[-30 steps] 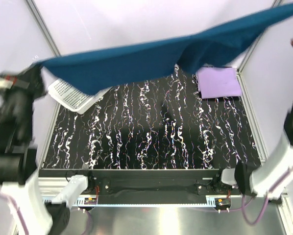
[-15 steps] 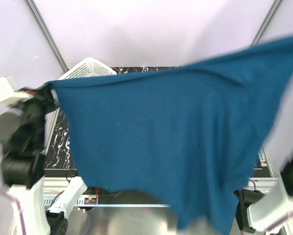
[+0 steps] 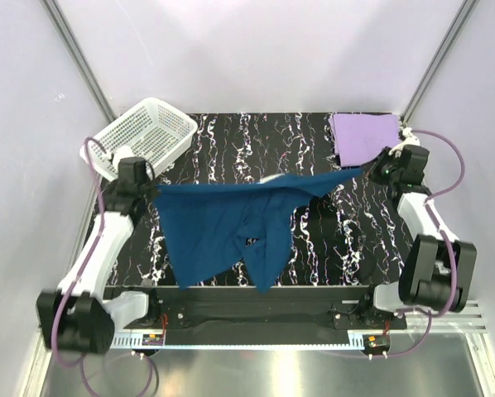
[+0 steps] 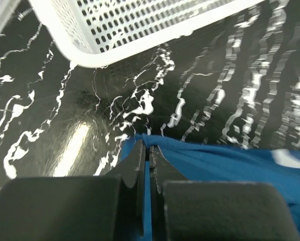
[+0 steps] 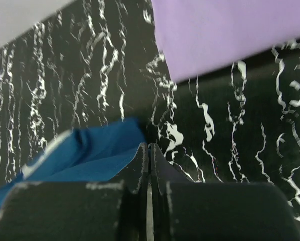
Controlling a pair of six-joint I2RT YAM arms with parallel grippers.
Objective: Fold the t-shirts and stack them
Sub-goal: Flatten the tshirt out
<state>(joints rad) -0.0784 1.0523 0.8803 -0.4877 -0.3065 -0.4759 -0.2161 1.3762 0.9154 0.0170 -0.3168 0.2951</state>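
1. Two corners of the teal t-shirt [image 3: 223,223], spread across the tabletop [image 3: 347,248], are pinched by the shut left jaws and right jaws.
2. The lavender t-shirt [image 3: 365,136] is laid folded at the far right corner.
3. Limp, light cloth is judged best held by corners.

Open tabletop [image 3: 264,141] runs between the basket [image 3: 148,132] and lavender shirt [image 3: 365,136]; the teal shirt [image 3: 218,227] drapes across the middle.

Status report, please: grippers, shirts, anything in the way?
Left gripper, right gripper: each shut on a teal shirt corner. Shirt spread between them, rumpled. Lavender shirt folded, far right. Basket far left, not touching.
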